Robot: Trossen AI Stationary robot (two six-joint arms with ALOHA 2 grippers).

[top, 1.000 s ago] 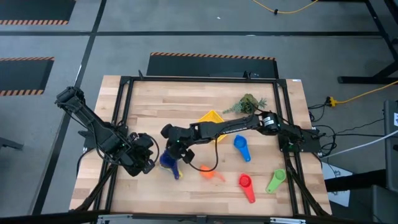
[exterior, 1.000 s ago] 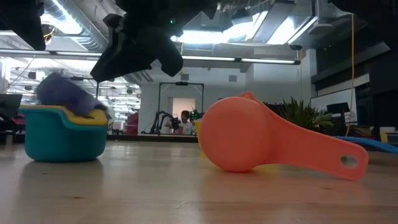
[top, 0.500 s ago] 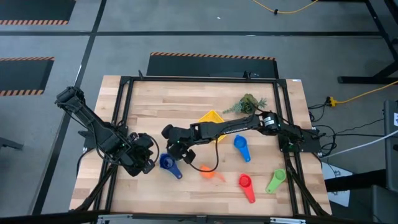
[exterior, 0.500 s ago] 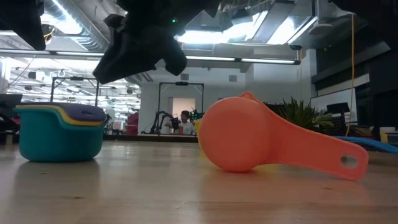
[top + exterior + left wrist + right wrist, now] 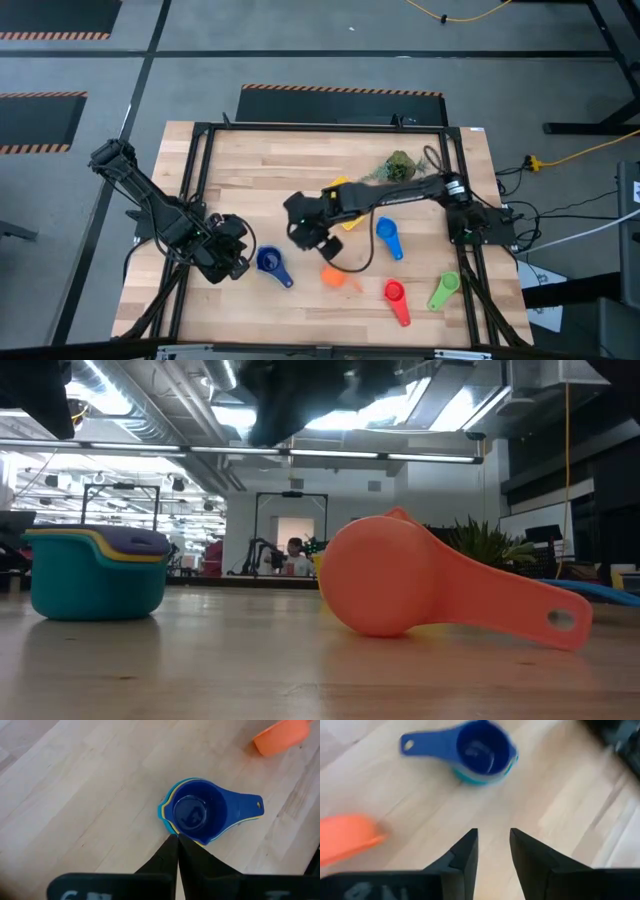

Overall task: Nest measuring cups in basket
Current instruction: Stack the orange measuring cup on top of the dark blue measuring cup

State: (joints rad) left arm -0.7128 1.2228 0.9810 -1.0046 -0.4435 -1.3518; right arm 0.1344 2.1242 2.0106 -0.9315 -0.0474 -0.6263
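A nested stack of measuring cups (image 5: 268,262) stands on the wood, light blue outermost, yellow inside it, dark blue on top (image 5: 197,812) (image 5: 98,575). My left gripper (image 5: 236,258) is shut, its tips (image 5: 177,838) well above the stack's rim. My right gripper (image 5: 305,228) is open and holds nothing (image 5: 493,842), hovering between the stack (image 5: 482,752) and the orange cup (image 5: 333,277). The orange cup (image 5: 400,590) lies tipped on the table. The yellow basket (image 5: 340,186) sits behind my right arm, partly hidden. My left gripper has its shut fingertips (image 5: 172,842) high above the stack's level, on the side away from the handles. They do not touch it.
A blue cup (image 5: 388,238), a red cup (image 5: 395,298) and a green cup (image 5: 443,290) lie toward the near right corner. A green plant sprig (image 5: 400,165) lies beyond the basket. The table's far left part is bare wood.
The dark blue cup, tilted on the stack a second ago, has settled level inside it. My right gripper has then drawn away from the stack, toward the table's right and upward, rising toward the top of the low view.
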